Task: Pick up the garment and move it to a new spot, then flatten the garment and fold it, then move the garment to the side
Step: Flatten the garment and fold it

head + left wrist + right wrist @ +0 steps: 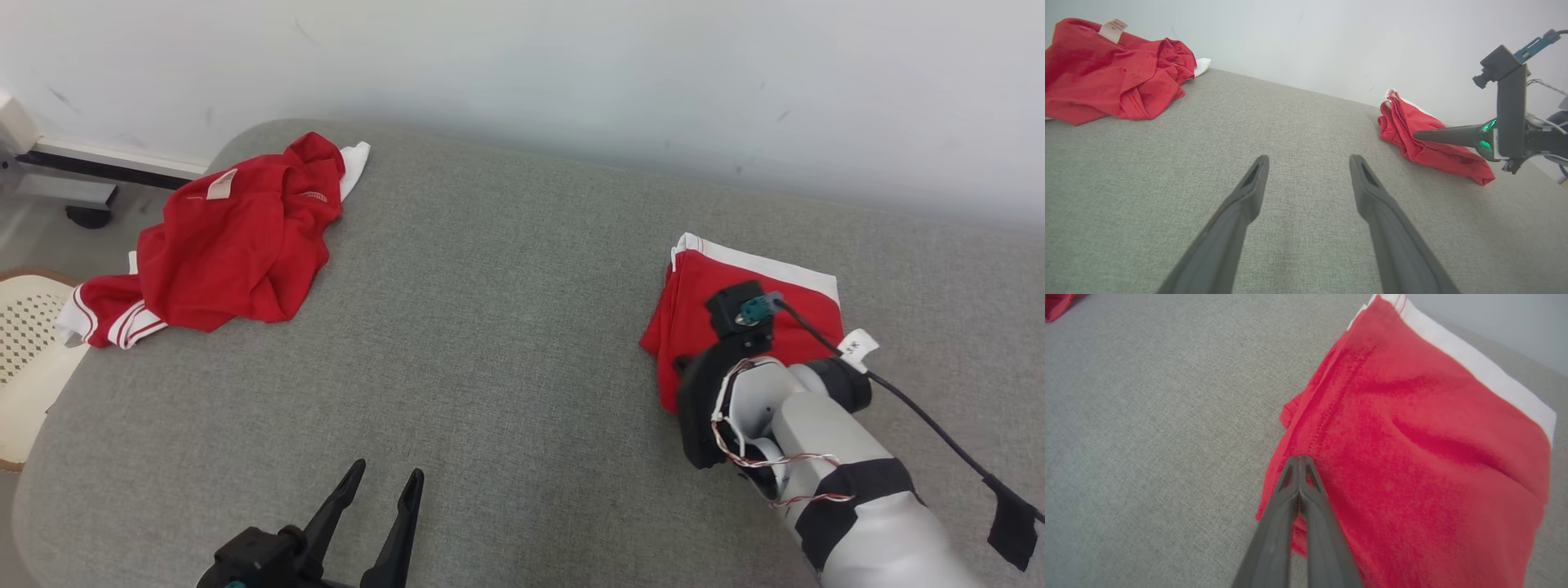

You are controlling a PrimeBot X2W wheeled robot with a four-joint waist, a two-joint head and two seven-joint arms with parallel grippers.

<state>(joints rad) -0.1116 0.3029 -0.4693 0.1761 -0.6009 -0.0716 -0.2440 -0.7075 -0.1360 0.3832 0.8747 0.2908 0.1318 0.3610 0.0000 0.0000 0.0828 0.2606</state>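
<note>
Upholstery (490, 327) holds folded garment (694, 294), white edge wallward; right end effector (1300, 460) clenched, left end effector (388, 474) released.

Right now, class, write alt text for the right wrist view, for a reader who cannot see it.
The right gripper, its two dark fingers pressed shut, points at the left edge of a folded red cloth garment with a white band along its far edge. The garment lies on a grey woven fabric surface.

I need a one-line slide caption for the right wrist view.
Right hand, fingers shut, over folded red-and-white garment on grey fabric surface.
</note>
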